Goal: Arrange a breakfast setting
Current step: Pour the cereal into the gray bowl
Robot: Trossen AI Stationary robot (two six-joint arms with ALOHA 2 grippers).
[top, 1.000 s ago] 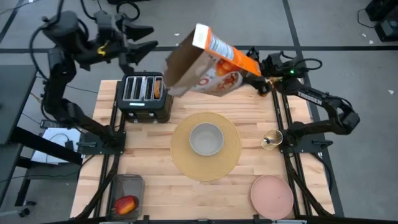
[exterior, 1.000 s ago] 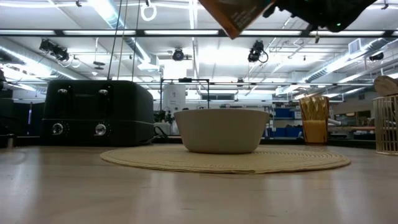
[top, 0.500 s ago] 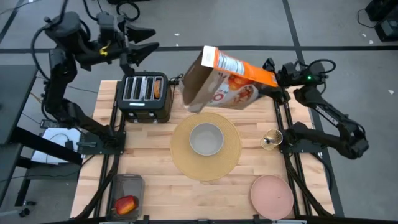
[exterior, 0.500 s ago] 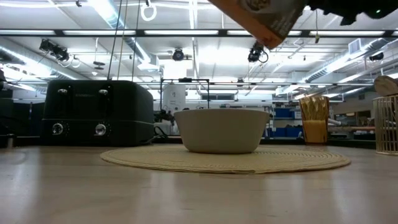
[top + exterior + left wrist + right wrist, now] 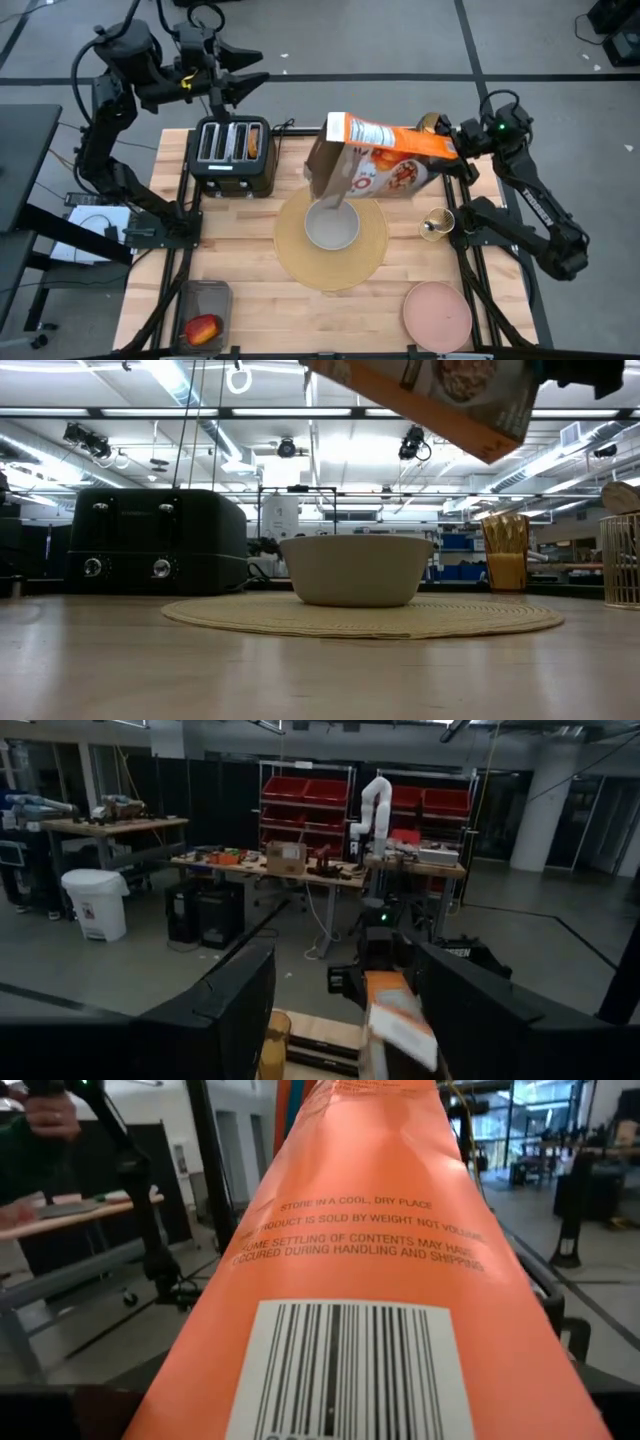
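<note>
An orange cereal box (image 5: 375,165) hangs tipped on its side over the table, its open end (image 5: 325,180) above the grey bowl (image 5: 332,222). The bowl stands on the round tan placemat (image 5: 300,255). My right gripper (image 5: 452,148) is shut on the box's other end. My left gripper (image 5: 240,72) is open and empty, high beyond the table's far left corner. The amber glass (image 5: 436,224) stands right of the placemat, and the pink plate (image 5: 437,315) lies at the near right. The apple (image 5: 203,328) lies in a small tray. A bread round (image 5: 254,146) sits in the toaster (image 5: 233,158). My right gripper holds the cereal box by its closed bottom end (image 5: 440,150), coming at it from the table's right side, along the box. The box's narrow barcode side (image 5: 350,1310) fills the wrist view and hides the fingers. The box is lifted clear, its open end highest (image 5: 500,445).
The black toaster (image 5: 155,540) stands at the far left of the table. A dark tray (image 5: 205,305) with the apple sits at the near left corner. Bare wood lies near the front edge, between the tray and the plate.
My right gripper has carried the cereal box toward the table's near and right edges and lower. The box has turned so that its open end, which was over the far edge beside the toaster, now hangs above the bowl.
</note>
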